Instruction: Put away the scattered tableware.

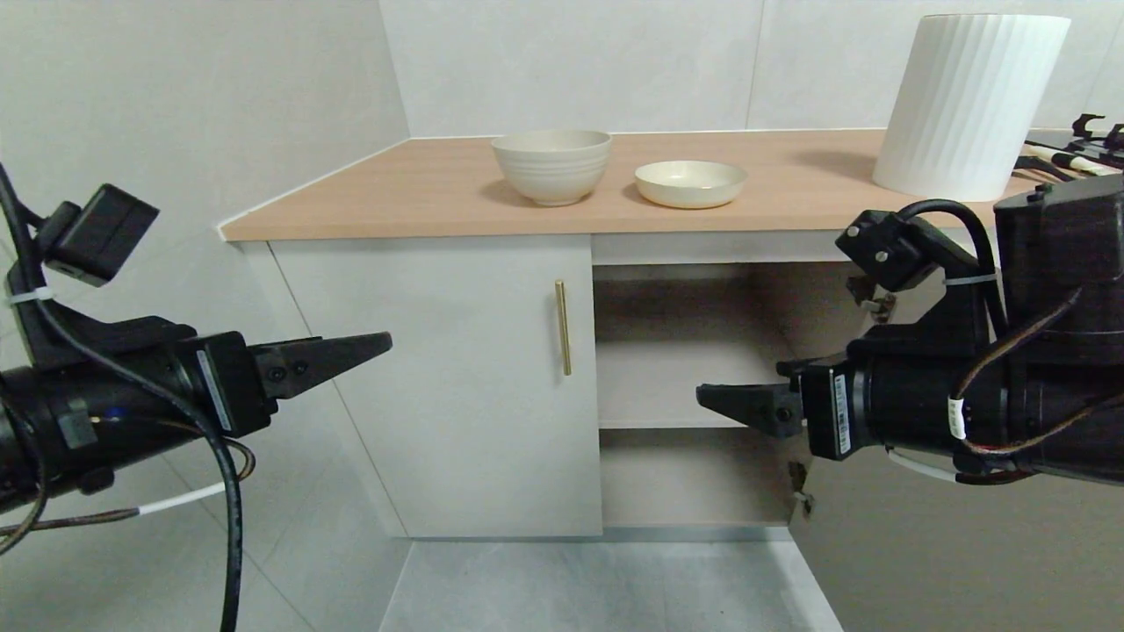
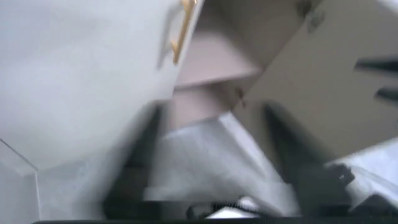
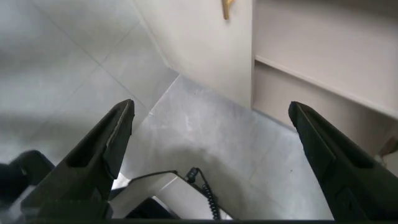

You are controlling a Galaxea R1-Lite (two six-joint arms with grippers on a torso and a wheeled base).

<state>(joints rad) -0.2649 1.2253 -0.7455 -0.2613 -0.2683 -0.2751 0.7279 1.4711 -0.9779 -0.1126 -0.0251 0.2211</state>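
Note:
A cream ribbed bowl (image 1: pixel 551 165) and a shallow cream dish (image 1: pixel 690 183) sit side by side on the wooden countertop (image 1: pixel 395 197). Both arms hang below counter height in front of the cabinet. My left gripper (image 1: pixel 373 344) is to the left of the closed door; in the left wrist view (image 2: pixel 214 155) its blurred fingers (image 2: pixel 140 162) stand apart, holding nothing. My right gripper (image 1: pixel 709 397) points at the open cabinet bay, level with the shelf (image 1: pixel 676 382). Its fingers (image 3: pixel 115 140) are spread wide in the right wrist view (image 3: pixel 211 134), with nothing between them.
A tall white ribbed cylinder (image 1: pixel 966 105) stands at the counter's right end, with dark tools (image 1: pixel 1076 154) behind it. The left cabinet door (image 1: pixel 439 386) is closed and has a gold handle (image 1: pixel 563 326). The right door (image 1: pixel 922 544) is swung open. Grey tiled floor (image 1: pixel 597 588) lies below.

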